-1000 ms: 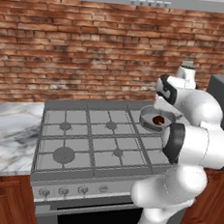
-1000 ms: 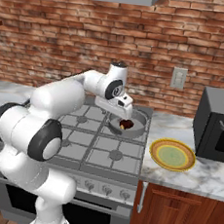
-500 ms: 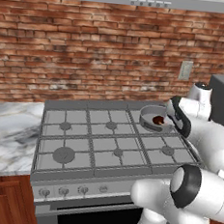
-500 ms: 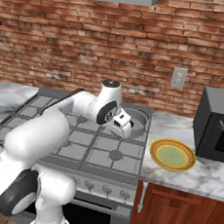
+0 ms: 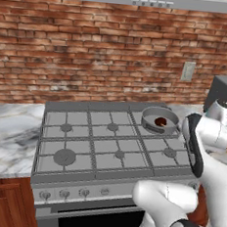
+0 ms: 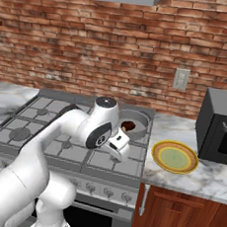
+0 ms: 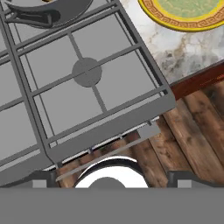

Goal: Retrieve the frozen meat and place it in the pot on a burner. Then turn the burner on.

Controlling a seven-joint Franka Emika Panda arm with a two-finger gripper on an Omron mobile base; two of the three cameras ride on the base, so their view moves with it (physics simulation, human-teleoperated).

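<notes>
The frozen meat [image 5: 160, 122] lies inside the pot [image 5: 149, 119], which sits on the back right grate of the stove [image 5: 82, 147]; neither has moved since half a second ago. What has changed is the arm: the hand has swung down from beside the pot toward the stove's front right corner. In the hand view the gripper [image 7: 111, 183] shows only the dark bases of its fingers [image 7: 41, 178] at the lower edge, and they stand wide apart. Ahead of the fingers lies the front right burner [image 7: 86, 72], beyond it the pot's rim. The yellow plate [image 6: 175, 157] rests on the counter [image 6: 203, 177], ahead and right of the fingers.
</notes>
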